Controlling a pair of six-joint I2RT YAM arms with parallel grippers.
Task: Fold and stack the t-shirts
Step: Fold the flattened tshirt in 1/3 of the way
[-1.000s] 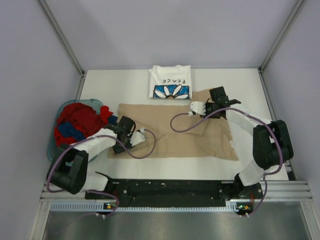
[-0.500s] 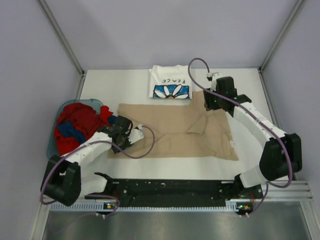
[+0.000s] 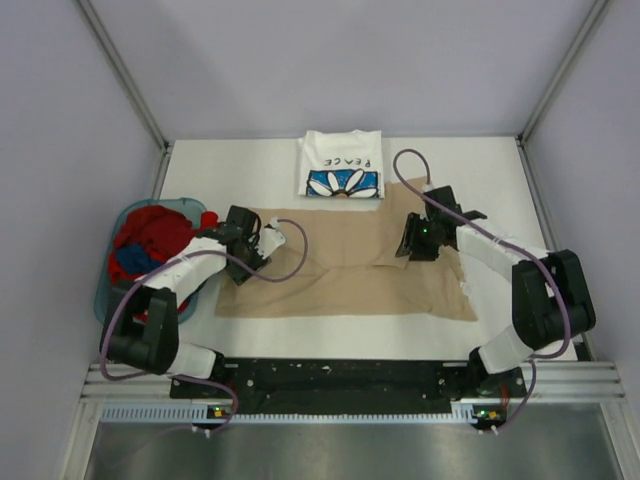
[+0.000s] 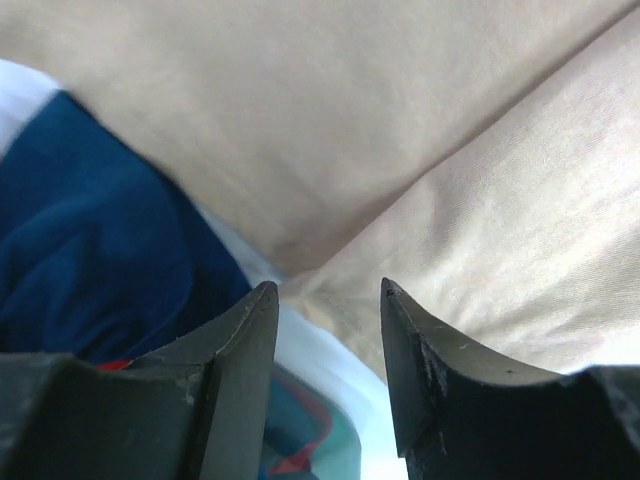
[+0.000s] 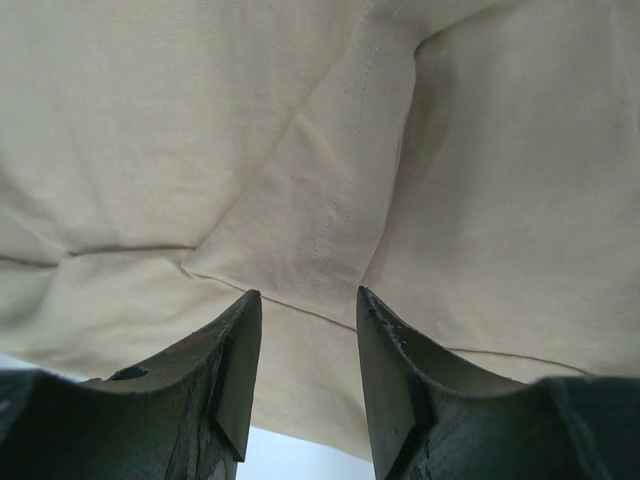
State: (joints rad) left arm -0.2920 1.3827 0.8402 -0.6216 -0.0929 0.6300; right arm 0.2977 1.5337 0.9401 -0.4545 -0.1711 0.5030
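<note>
currently spread flat mid-table: tan shirt (image 3: 345, 265). left gripper (image 4: 328, 300) at its left corner, right gripper (image 5: 308, 305) over its right sleeve fold, both part open, gripping nothing. risk: pinching one layer only, or snagging blue shirt (image 4: 90, 250), skewing fold.

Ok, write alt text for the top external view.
A tan t-shirt lies spread on a white table, with the left gripper at its left corner and the right gripper over its right side. A folded daisy-print shirt sits behind it; a teal basket of red and blue shirts stands left.
</note>
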